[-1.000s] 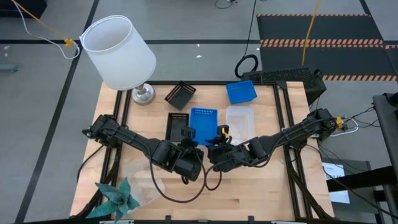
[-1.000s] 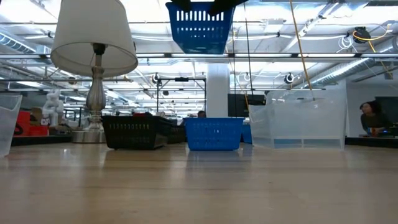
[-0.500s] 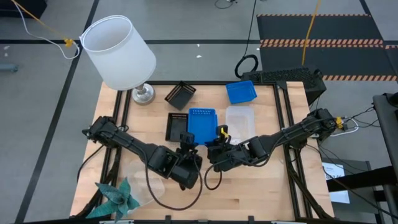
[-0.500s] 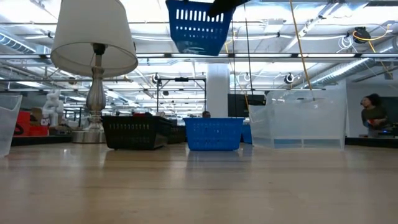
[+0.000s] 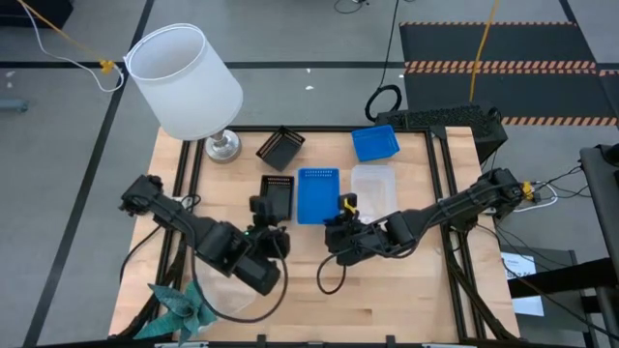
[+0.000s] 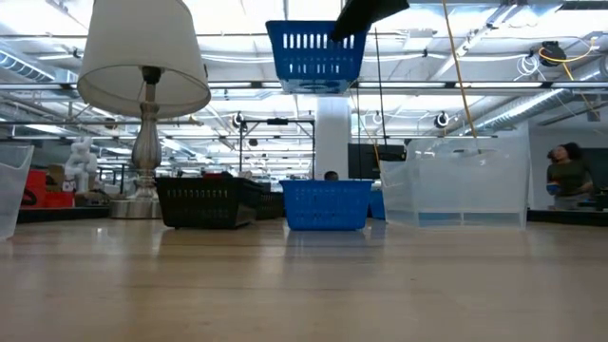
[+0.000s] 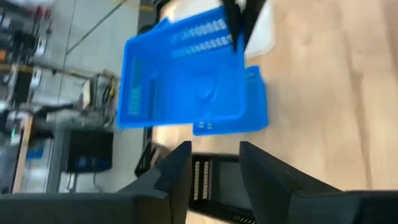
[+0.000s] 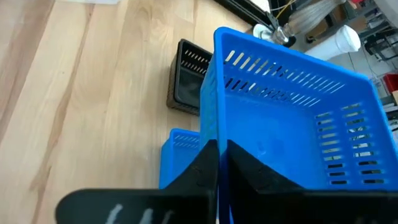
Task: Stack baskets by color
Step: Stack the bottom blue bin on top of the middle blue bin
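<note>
A blue basket point(image 5: 316, 191) hangs in the air over the table's middle, with my right gripper point(image 5: 337, 213) shut on it. It shows high up in the low view point(image 6: 313, 55). Under it a second blue basket point(image 8: 177, 152) rests flat on the table. To the left of both, a black basket point(image 5: 277, 193) stands on the wood. My left gripper point(image 7: 214, 155) is open over the black basket's near end point(image 5: 263, 215). It touches nothing and stands apart from the blue basket. My right gripper holds the lifted blue basket by the rim of one wall point(image 8: 216, 134), close to a near corner. One finger is outside the wall point(image 8: 202, 163) and one inside point(image 8: 249, 168). The fingers slant down from the table's right and near side. The basket hangs clear, open side up, about level.
A lamp with a white shade point(image 5: 184, 77) stands at the far left. A black basket point(image 5: 280, 147) and a blue one point(image 5: 374, 143) sit along the far edge. A clear basket point(image 5: 373, 184) lies right of centre, and a teal paper ornament point(image 5: 179, 304) at the near left corner.
My left gripper has left the blue basket and drawn back toward the table's left and near side, rising a little. The basket now hangs from my right gripper alone. In the low view it has shifted slightly right and sunk a little.
</note>
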